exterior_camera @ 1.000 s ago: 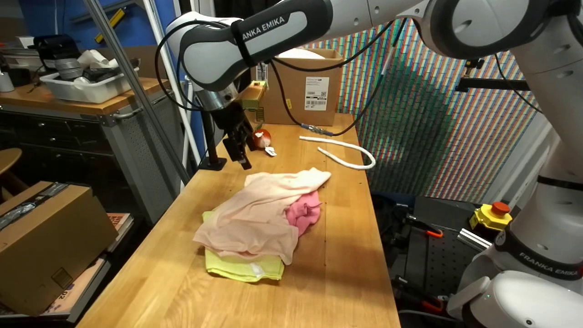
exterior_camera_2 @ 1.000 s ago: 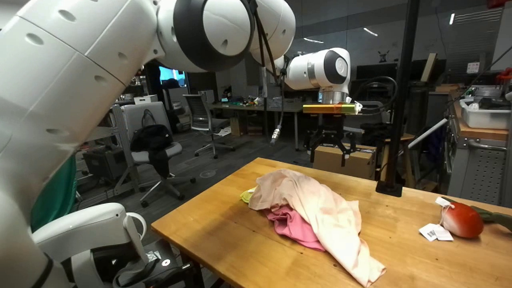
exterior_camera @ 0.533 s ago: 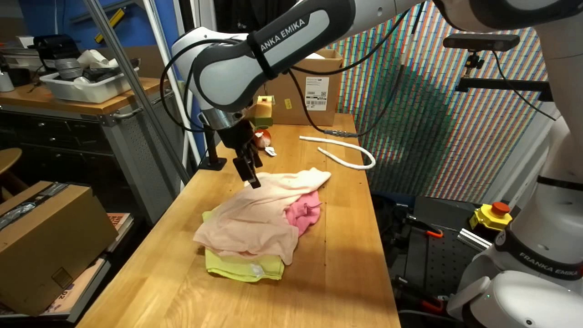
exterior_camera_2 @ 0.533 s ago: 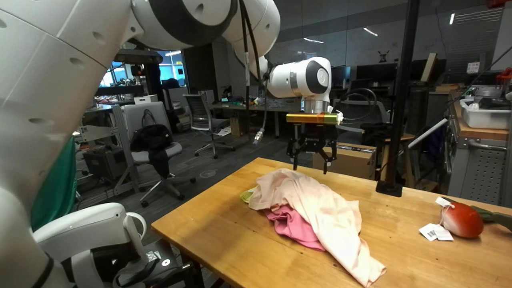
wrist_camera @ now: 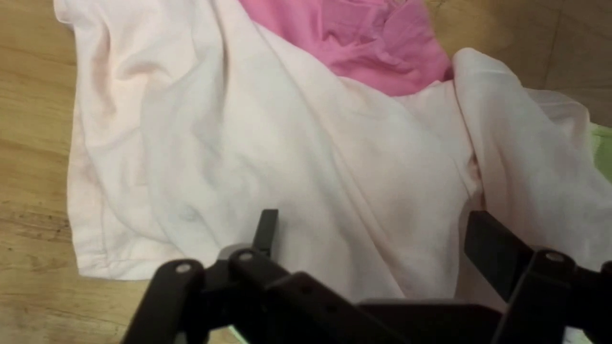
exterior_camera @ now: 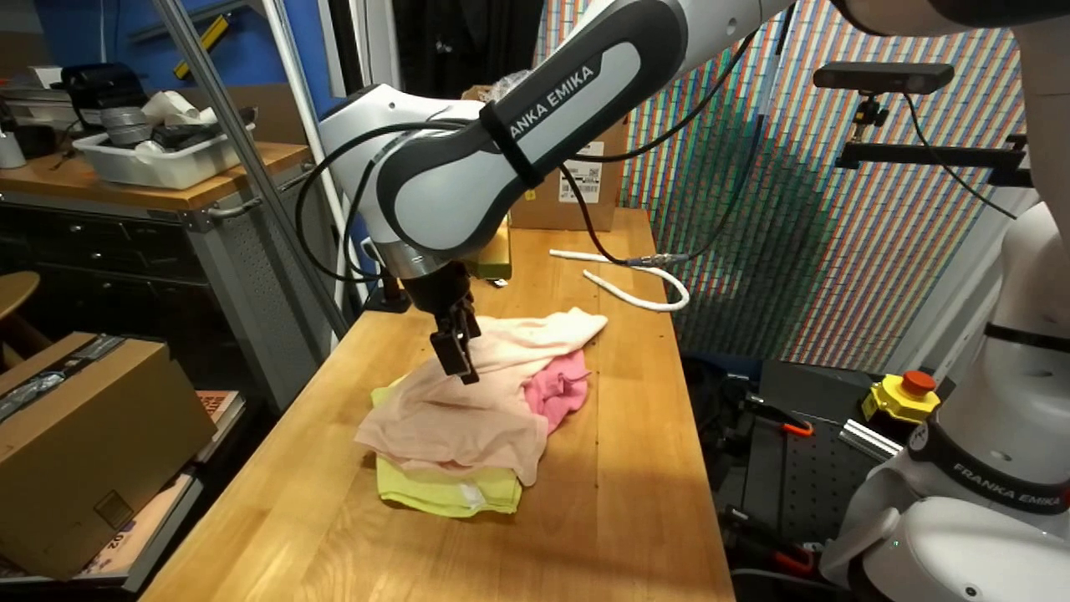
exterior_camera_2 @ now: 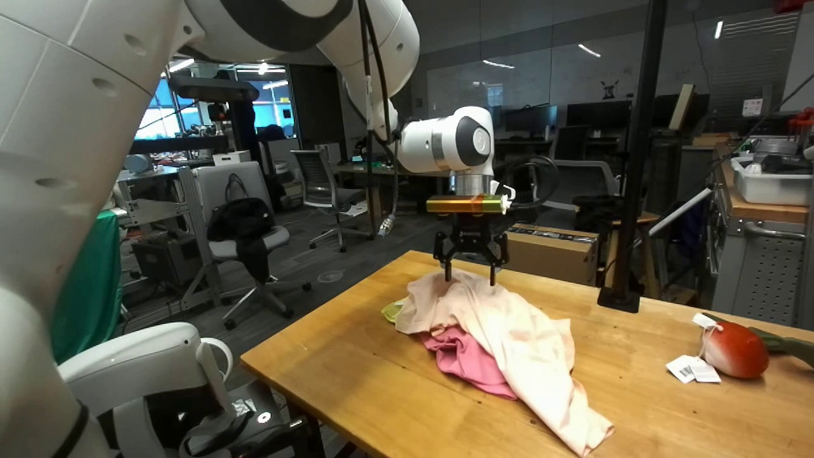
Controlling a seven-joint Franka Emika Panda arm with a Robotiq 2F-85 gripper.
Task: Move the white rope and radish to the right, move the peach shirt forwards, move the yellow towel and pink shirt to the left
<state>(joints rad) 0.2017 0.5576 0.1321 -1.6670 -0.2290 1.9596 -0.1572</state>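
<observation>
The peach shirt [exterior_camera: 456, 418] lies crumpled over the pink shirt [exterior_camera: 558, 389] and the yellow towel [exterior_camera: 447, 495]. In an exterior view the peach shirt [exterior_camera_2: 515, 331] covers most of the pink shirt [exterior_camera_2: 467, 362], and only a corner of the towel [exterior_camera_2: 392, 312] shows. My gripper [exterior_camera_2: 470, 282] is open and empty, fingers pointing down at the peach shirt. In the wrist view the open fingers [wrist_camera: 373, 215] have peach cloth [wrist_camera: 296, 143] between and beyond them; contact is unclear. The white rope [exterior_camera: 660, 306] lies in a U. The red radish [exterior_camera_2: 738, 350] lies apart from the cloths.
A cardboard box [exterior_camera: 568, 205] stands at the table's far end. A black post [exterior_camera_2: 618, 299] stands at the table edge, between the cloths and the radish. A cable [exterior_camera: 589, 226] hangs from the arm near the rope.
My gripper has come down from above the table's far edge to over the peach shirt, staying open. The cloths and rope have not moved; the arm now hides the radish in an exterior view.
</observation>
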